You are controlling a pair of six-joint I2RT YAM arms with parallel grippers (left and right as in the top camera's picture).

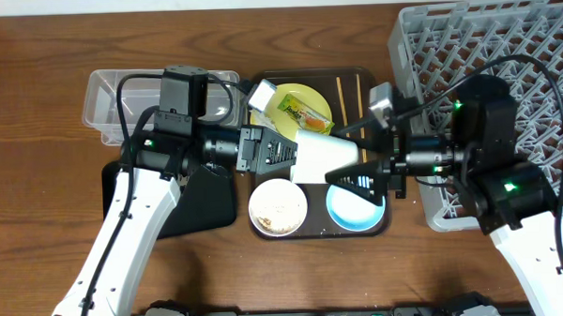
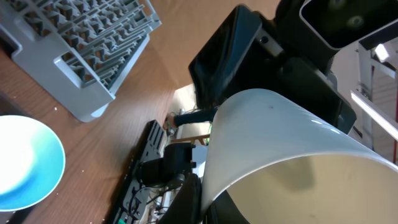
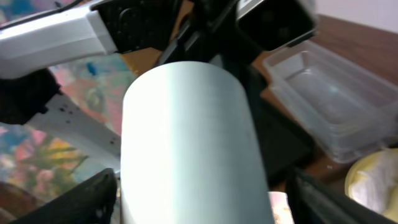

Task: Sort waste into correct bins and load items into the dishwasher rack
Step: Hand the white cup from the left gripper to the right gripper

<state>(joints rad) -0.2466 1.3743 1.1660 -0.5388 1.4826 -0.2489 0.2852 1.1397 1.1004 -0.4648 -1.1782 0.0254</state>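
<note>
A white cup (image 1: pixel 326 156) lies sideways in the air above the brown tray, between both grippers. My left gripper (image 1: pixel 295 153) is shut on its rim (image 2: pixel 205 199). My right gripper (image 1: pixel 359 167) is open around its base (image 3: pixel 199 199), with a gap showing beside the cup (image 3: pixel 186 143). The yellow plate (image 1: pixel 303 108) holds the green-and-orange wrapper (image 1: pixel 308 113) and the white tissue (image 1: pixel 261 95). The white bowl (image 1: pixel 278 206) holds rice scraps. The blue bowl (image 1: pixel 354 210) is partly under my right gripper. Two chopsticks (image 1: pixel 343 98) lie beside the plate.
The dark brown serving tray (image 1: pixel 262 232) carries the dishes. The clear tub (image 1: pixel 120 103) stands at the back left, with the black tray (image 1: pixel 208 203) in front of it under my left arm. The grey rack (image 1: pixel 503 38) fills the right side.
</note>
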